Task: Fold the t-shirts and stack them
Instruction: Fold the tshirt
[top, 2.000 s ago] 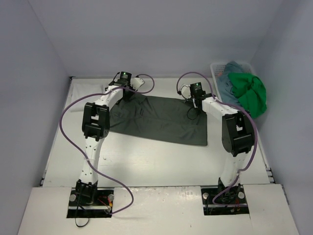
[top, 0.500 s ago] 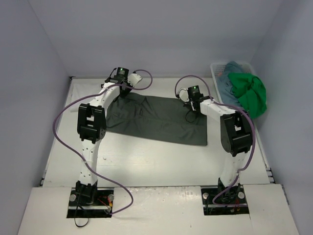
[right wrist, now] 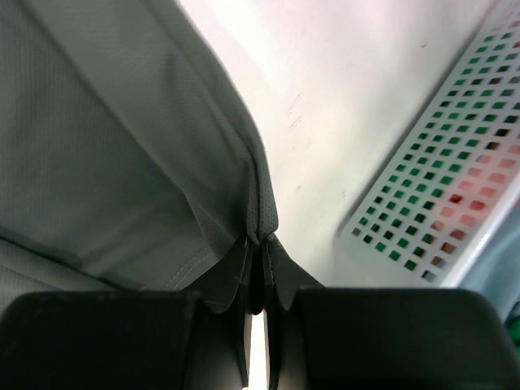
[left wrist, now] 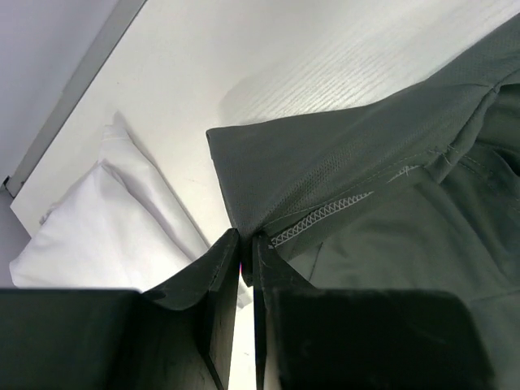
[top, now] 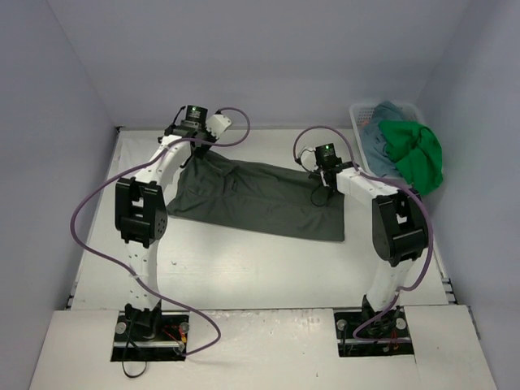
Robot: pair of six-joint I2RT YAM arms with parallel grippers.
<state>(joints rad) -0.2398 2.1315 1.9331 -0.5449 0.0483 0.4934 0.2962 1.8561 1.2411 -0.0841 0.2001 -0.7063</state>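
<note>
Pale lavender walls (top: 268, 49) enclosed the scene on three sides. A white table (top: 252, 268) filled the frame's centre under even light.

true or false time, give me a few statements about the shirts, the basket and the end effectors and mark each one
1. The left end effector and the right end effector each pinch an edge of the dark shirt. True.
2. The white shirt is in the basket. False: it lies on the table beside the left end effector.
3. The green shirt hangs over the basket's rim. True.
4. The dark shirt is stacked on the white shirt. False: it is spread on the table next to it.
</note>
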